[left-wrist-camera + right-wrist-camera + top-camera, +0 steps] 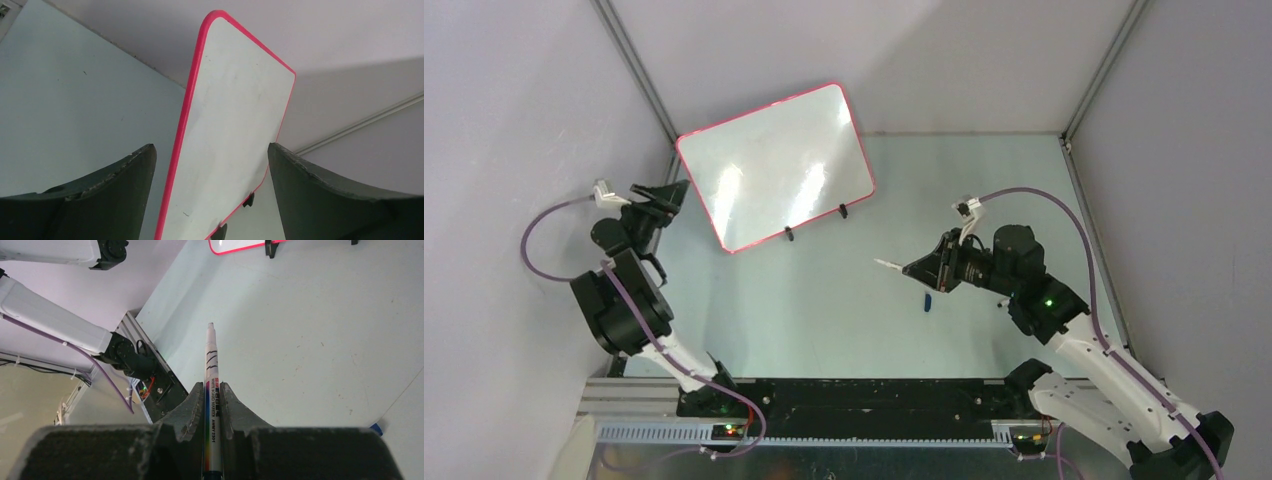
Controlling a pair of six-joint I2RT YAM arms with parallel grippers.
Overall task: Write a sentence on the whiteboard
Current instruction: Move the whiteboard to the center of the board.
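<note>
While the whiteboard [774, 168] stands near the far left corner of the desk [824, 310], plain glossy white with a red-pink rim, the left end effector [674, 192] gapes beside it; the right end effector [914, 270] grips a marker [212, 370].

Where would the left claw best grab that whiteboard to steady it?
Probably the whiteboard by its left rim, from the side: it stands thin and tilted on clip feet, edge-on to the open left gripper, so one finger goes in front, one behind.
</note>
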